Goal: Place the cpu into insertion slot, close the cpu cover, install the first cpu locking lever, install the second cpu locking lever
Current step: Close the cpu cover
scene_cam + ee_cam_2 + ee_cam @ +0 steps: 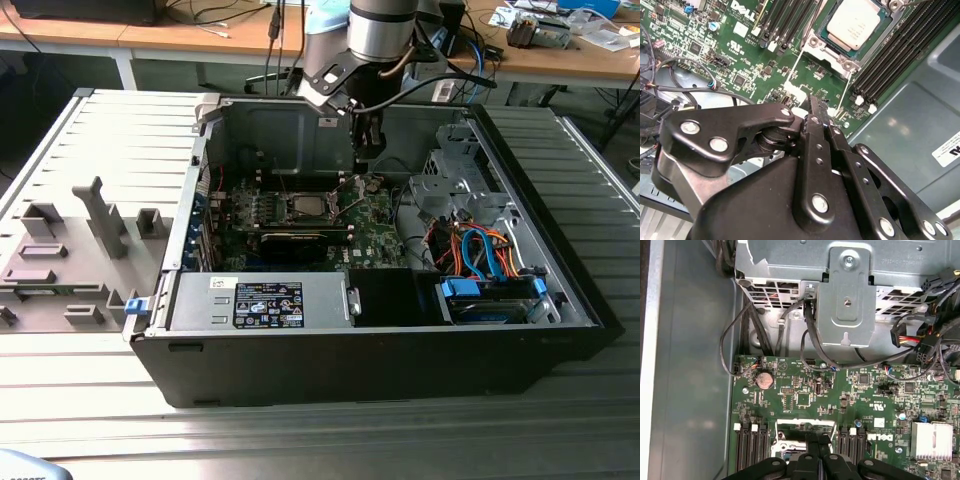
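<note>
Green mobo (747, 56) in case (400, 345), cpu (856, 23) seated, just beyond closed fingers (816, 135)

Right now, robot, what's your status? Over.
Gripper shut, hovering over green board. Cpu sitting in insertion slot, silver top showing. Open cpu cover sticking out between gripper and cpu.

A: Exterior view sits high and well back, looking down into the open computer case (400, 370).

B: Both wrist views hang close over the motherboard (740, 55), gripper (812, 107) in the foreground. The second wrist view faces the cpu (856, 22), the first wrist view the drive cage (850, 295). All three share the board around the cpu.
</note>
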Robot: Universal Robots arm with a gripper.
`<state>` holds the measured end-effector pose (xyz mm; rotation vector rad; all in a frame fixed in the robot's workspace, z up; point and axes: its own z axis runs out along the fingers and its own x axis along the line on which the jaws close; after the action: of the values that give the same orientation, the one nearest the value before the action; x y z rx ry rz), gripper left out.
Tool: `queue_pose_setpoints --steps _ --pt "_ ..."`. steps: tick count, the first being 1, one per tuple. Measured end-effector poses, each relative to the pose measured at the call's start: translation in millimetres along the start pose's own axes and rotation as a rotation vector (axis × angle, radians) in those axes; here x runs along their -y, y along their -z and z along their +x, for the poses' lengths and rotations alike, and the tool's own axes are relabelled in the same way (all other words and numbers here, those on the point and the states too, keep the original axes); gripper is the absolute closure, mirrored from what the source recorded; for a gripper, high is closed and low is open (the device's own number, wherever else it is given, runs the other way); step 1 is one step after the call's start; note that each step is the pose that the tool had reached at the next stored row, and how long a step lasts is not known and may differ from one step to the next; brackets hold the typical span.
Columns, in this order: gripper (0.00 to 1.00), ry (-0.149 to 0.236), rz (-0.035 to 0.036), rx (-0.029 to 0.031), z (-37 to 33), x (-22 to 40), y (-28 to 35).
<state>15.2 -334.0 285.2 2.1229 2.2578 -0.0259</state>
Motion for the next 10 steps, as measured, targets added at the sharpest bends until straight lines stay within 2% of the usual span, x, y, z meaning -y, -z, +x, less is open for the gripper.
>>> queue_pose_setpoints --steps 6,10 --pt "0.89 0.000 0.0000 0.0001 -0.3 -5.1 -1.4" --pt "0.89 0.000 0.0000 0.0001 -0.6 -11.6 -3.3"
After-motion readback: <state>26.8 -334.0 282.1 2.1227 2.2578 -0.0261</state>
